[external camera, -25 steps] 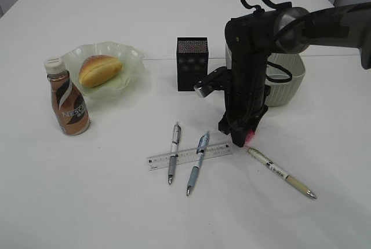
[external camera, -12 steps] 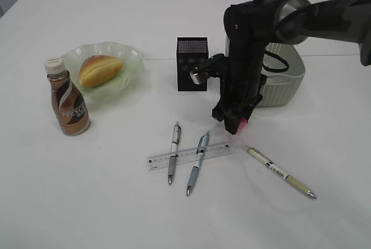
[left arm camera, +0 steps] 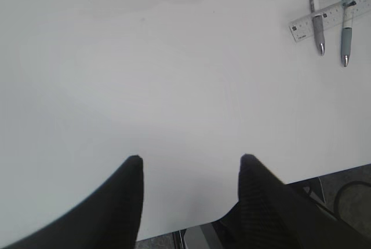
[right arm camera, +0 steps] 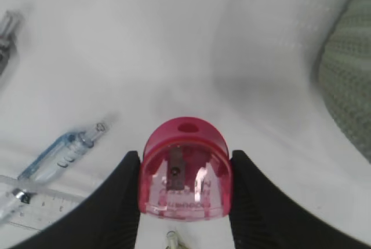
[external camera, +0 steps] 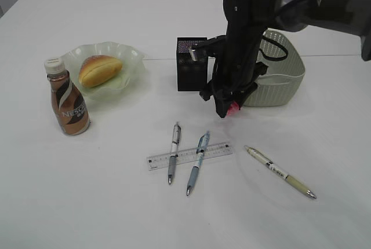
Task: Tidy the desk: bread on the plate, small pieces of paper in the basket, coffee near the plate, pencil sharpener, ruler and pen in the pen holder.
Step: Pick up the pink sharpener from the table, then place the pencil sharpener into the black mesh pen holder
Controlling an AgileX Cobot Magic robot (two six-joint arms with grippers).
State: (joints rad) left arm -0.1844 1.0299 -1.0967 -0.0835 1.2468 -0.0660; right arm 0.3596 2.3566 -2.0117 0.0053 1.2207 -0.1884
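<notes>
**Q:** White desk (external camera: pixel 87 202) fills the whole exterior frame — what lies on it?

**A:** At the left, the bread (external camera: pixel 99 69) sits on the plate (external camera: pixel 130 58), and the coffee (external camera: pixel 68 99) stands upright just beside the plate, at its lower left. Near the centre top stands the pen holder (external camera: pixel 189 69), with the basket (external camera: pixel 284 75) to its right. Below centre lies the ruler (external camera: pixel 215 150), nearly level, with two pens across it: a grey one (external camera: pixel 173 159) and a blue one (external camera: pixel 197 162). A third, cream pen (external camera: pixel 281 172) lies apart at the lower right.

**Q:** What is the right gripper (external camera: pixel 227 105) doing?

**A:** It hangs above the desk in front of the pen holder and basket, pointing down. Its wrist view shows the two black fingers (right arm camera: pixel 119 202) clamped on either side of a pink sharpener (right arm camera: pixel 185 171), blade facing the camera. The basket wall shows at that frame's right edge, the blue pen and ruler at the lower left.

**Q:** And the left gripper (left arm camera: pixel 191 162)?

**A:** Its jaws stand apart with nothing between them, over bare desk at the near edge. The coffee's base shows at that frame's top, the ruler and two pens at the upper right.
</notes>
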